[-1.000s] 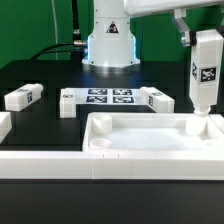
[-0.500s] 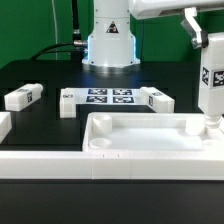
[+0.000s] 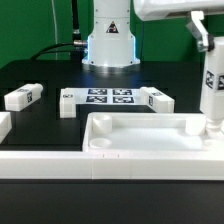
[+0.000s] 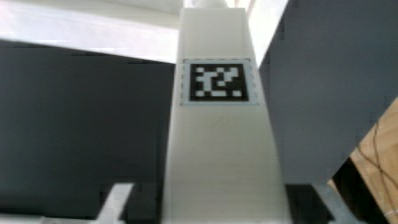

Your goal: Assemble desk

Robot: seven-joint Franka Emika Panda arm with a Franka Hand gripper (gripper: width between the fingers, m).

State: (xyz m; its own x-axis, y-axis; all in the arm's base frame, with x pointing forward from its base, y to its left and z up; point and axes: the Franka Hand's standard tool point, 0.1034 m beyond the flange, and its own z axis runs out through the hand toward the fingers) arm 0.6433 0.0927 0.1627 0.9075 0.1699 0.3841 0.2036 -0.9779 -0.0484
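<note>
Over at the exterior view's right edge, the arm's two-finger gripper [image 3: 208, 40] is closed partway onto a square white plastic leg [image 3: 212, 88] bearing a black-and-white tag, and holds it upright. In the wrist view the grey fingers [image 4: 118, 204] press against both sides of that leg [image 4: 217, 150]. The leg's narrower lower end comes down at the near corner of the large white rectangular tray-like desk top [image 3: 140, 119] on that same side; whether it sits in a socket I cannot tell. Two round sockets show plainly at the tray's corners toward the exterior view's left.

By count there is one desk top and four legs: the held one and three lying loose on the black table [image 3: 40, 75]. The outer leg [image 3: 22, 97] lies well to the left, a second leg [image 3: 66, 102] just beside the marker board [image 3: 108, 97], and a third leg [image 3: 158, 100] at the board's other side. A single long low white rail [image 3: 40, 166] runs along the front.
</note>
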